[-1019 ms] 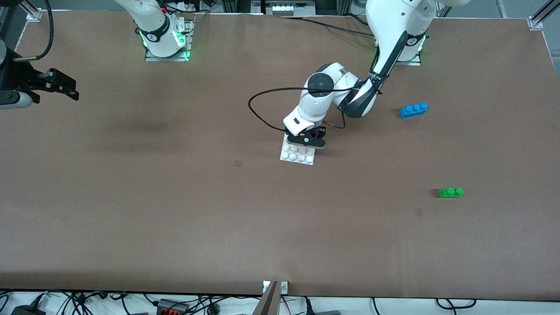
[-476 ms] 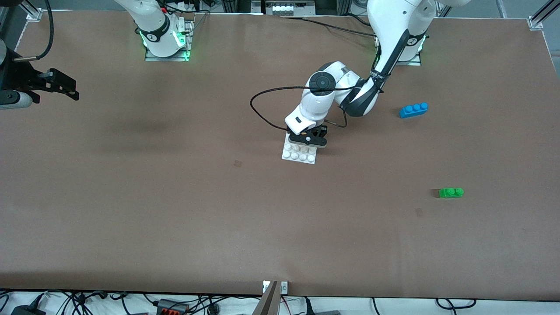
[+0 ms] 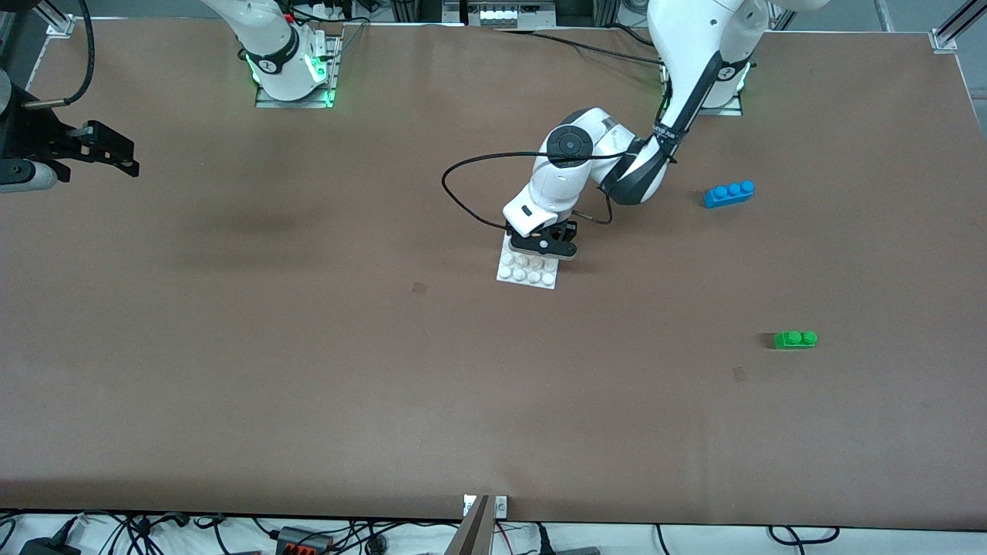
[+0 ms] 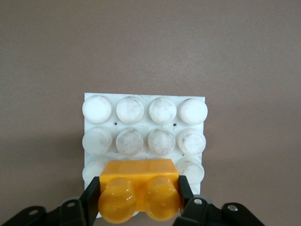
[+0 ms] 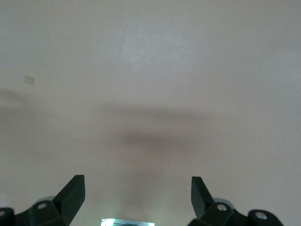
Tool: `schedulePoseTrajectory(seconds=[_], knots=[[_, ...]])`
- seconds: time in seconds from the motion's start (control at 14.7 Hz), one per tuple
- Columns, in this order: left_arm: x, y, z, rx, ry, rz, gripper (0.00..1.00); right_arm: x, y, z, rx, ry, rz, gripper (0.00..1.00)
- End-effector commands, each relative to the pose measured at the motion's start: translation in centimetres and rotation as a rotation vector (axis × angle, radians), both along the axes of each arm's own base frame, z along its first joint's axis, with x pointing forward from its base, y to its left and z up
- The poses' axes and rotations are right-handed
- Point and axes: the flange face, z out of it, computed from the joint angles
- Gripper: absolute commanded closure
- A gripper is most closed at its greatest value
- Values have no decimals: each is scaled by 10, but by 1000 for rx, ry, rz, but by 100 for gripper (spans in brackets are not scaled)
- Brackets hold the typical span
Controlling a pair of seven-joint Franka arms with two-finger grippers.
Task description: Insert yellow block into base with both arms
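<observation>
I have the left tool (image 4: 139,197) clamped on the yellow block (image 4: 139,188), one finger on each short end, studs up. It sits low over the base (image 3: 526,270), at the rows of studs nearest the arms' edge of the surface (image 3: 308,370); I cannot tell whether the block is pressed fully home. The base lies flat near the middle of the surface, a little toward the arms' edge. My right tool (image 5: 137,193) hangs over bare surface at the right arm's end, fingers spread wide with nothing between them; that arm waits. A blue brick (image 3: 729,193) and a green brick (image 3: 795,339) lie toward the left arm's end, the green one nearer the front edge.
</observation>
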Motion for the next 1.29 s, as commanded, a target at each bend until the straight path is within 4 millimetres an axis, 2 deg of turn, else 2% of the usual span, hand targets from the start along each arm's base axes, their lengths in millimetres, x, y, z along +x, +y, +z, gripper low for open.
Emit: schedulePoseTrajectory(seconds=[0.0,0.07,0.2,0.27,0.48,0.61,0.82,1.02,1.22], knots=[[-7,11,-42,29,22,-9,53,-4,2,6,-8,0,1,0],[-4,10,-35,28,19,-5,53,-4,1,6,-8,0,-1,0],[14,14,-5,63,43,9,55,-4,2,6,-8,0,1,0],[20,9,9,87,69,7,55,-4,1,6,-8,0,-1,0],[19,3,16,99,88,-1,56,-4,2,6,-8,0,1,0],[20,1,30,91,82,5,56,-4,2,6,-8,0,1,0],[20,1,20,93,81,-7,57,-4,0,6,-8,0,-2,0],[18,-2,15,82,67,-132,57,-4,0,6,-8,0,-2,0],[19,-1,9,76,60,-157,57,-4,0,6,-8,0,-2,0]])
